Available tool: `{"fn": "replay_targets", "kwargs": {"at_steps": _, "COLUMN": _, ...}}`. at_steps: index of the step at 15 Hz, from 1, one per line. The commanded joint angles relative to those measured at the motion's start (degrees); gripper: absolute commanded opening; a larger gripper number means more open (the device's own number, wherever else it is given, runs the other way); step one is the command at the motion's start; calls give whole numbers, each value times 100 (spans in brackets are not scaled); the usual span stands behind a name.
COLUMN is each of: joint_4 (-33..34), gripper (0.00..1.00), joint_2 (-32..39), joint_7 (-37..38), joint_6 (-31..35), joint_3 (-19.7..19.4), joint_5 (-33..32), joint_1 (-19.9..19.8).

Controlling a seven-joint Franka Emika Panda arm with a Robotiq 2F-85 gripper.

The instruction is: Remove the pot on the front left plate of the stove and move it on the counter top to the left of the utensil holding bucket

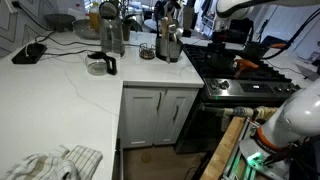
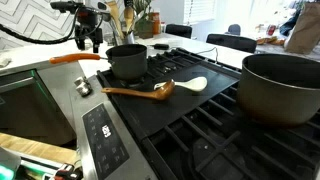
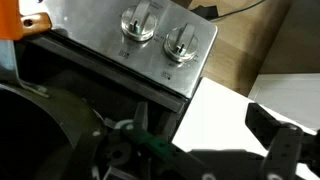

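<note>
While the pot (image 2: 126,62) sits on the stove (image 2: 190,125), my gripper (image 2: 90,42) hangs off to the side of its orange handle (image 2: 74,58), jaws apart and holding nothing. I judge this the approach. Next I should line up, lower, straddle the handle, close, then lift towards the worktop (image 1: 60,90).

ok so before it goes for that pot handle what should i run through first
1. Gripper lined up over the orange handle of the small pot: not yet, it hovers off to the side of the handle without touching it.
2. Jaws open: ok, the fingers look apart.
3. Small pot empty: cannot tell, its inside is hidden.
4. Wooden spoon out of the way: ok, it lies on the stove in front of the pot and seems apart from it.
5. Room on the counter top beside the utensil holder: cannot tell, other items stand close by.
</note>
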Motion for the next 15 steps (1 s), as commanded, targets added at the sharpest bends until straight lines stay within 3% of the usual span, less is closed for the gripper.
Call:
{"fn": "replay_targets", "kwargs": {"at_steps": 1, "joint_4": 13, "gripper": 100, "joint_2": 6, "joint_7": -9, "joint_6": -14, "joint_3": 76, "joint_5": 7, "joint_1": -89}}
{"fn": "replay_targets", "kwargs": {"at_steps": 6, "joint_4": 14, "gripper": 100, "joint_2": 7, "joint_7": -8, "joint_6": -14, "joint_3": 70, "joint_5": 7, "joint_1": -95}}
{"fn": "replay_targets", "kwargs": {"at_steps": 15, "joint_4": -520, "gripper": 100, "joint_2": -1268, "joint_7": 730, "joint_6": 391, "joint_3": 142, "joint_5": -720, "joint_1": -256}}
